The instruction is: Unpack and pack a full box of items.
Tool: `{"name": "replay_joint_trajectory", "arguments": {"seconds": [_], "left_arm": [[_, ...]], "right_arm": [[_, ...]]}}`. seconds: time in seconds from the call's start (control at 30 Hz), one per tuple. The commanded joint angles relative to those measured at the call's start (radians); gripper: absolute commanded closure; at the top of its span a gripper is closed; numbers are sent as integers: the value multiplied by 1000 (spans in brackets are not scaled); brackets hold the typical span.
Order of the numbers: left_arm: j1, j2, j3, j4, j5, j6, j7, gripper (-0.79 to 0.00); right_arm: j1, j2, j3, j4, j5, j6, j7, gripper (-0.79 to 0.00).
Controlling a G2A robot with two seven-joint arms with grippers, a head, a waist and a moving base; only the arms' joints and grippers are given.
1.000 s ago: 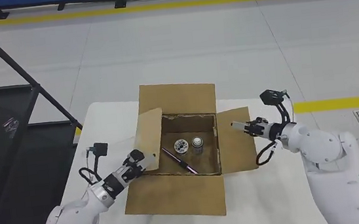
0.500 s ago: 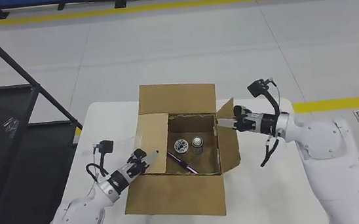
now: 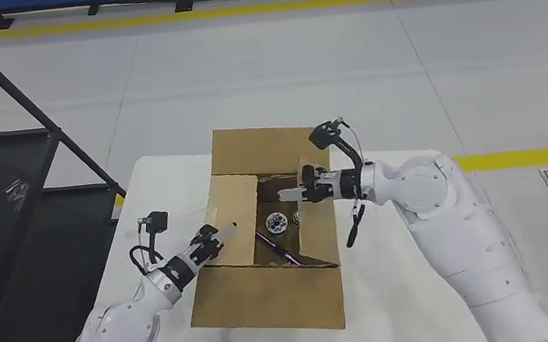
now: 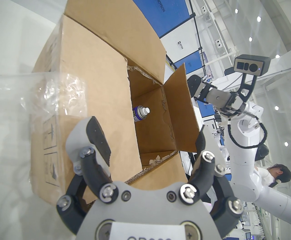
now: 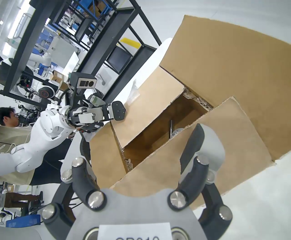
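Top view: the brown cardboard box [image 3: 267,294] sits midway across the white table [image 3: 160,183], with a slim dark pen [image 3: 278,246] and a round white item [image 3: 276,221] inside. The left wrist view adds a small blue spray can with a white cap [image 4: 140,113] standing upright in the box. The left gripper [image 3: 222,235], fingers spread and empty, is at the inward-folded left flap [image 3: 233,215], and the right gripper [image 3: 302,194], also spread and holding nothing, is at the raised right flap [image 3: 321,231].
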Motion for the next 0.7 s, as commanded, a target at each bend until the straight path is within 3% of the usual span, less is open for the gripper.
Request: {"name": "replay_joint_trajectory", "arguments": {"seconds": [0.0, 0.67], "left_arm": [[2, 0, 0, 1, -1, 2, 4, -785], [-8, -6, 17, 11, 11, 24, 25, -785]], "right_arm": [[18, -6, -30, 32, -4, -18, -14, -785], [115, -59, -208, 287, -21, -31, -112, -785]]}}
